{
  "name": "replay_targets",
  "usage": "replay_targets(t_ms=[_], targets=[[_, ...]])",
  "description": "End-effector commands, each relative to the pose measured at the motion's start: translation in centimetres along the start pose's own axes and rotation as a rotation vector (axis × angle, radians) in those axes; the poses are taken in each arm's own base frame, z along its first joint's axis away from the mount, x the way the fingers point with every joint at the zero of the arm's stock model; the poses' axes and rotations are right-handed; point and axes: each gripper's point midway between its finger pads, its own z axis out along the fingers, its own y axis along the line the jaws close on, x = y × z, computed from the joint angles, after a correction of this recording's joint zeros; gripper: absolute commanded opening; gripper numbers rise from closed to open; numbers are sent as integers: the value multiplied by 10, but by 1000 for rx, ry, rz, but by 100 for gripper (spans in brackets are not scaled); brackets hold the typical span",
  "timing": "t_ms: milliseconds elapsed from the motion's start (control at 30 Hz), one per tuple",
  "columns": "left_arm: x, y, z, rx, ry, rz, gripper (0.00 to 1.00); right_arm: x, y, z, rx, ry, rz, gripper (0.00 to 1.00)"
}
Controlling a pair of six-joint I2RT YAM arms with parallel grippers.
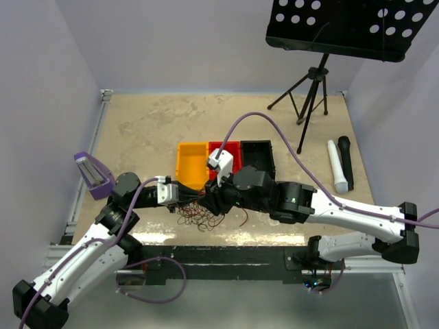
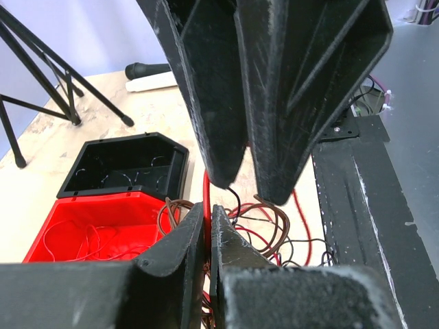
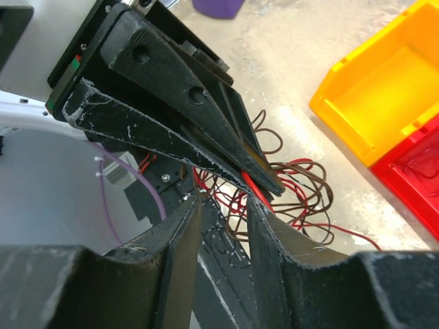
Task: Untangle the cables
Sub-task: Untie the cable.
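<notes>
You are holding the left gripper point(image 2: 208, 209), jaws clenched on one red strand point(image 2: 206, 186) of the cables point(image 1: 202, 218) lying just nearside of the red bin point(image 1: 233, 145), close to the right gripper point(image 3: 223, 202), jaws released: be closing those on the raised strand by the left jaws, then parting slowly.

Robot lab, enclosed test table point(image 1: 151, 130), bins point(image 1: 192, 163)
</notes>
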Motion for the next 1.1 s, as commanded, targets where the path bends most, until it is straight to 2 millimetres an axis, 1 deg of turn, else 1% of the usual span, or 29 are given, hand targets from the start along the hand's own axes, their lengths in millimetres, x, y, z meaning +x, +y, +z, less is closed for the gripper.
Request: replay_targets(t_ms=[0,133,233,300,500,600,767,867,1000,1067], targets=[[-22,0,0,21,-45,50,1,-35,-3,-16,46,-82,-21,38],[-20,-2,0,28,-42,47,2,-50,2,-28,31,-113,-36,39],[-21,-3,0,33,-42,46,2,-48,0,-32,38,-99,-65,39],[-21,-3,0,32,-44,47,2,-40,-3,-29,43,-69,-87,39],[-22,-2,0,29,-42,52,2,-3,1,-15,-17,66,-142,39],[-22,-2,0,31,-43,52,3,-1,-1,-15,-13,71,-152,38],[-22,-2,0,31,-41,48,3,-6,-15,-12,69,54,-165,36],[-24,-2,0,32,-45,51,3,-5,-22,-9,110,61,-178,30],[-25,-1,0,29,-45,54,3,3,-27,-3,134,92,-190,22],[-24,-1,0,29,-44,54,3,0,-30,-2,152,85,-197,16]])
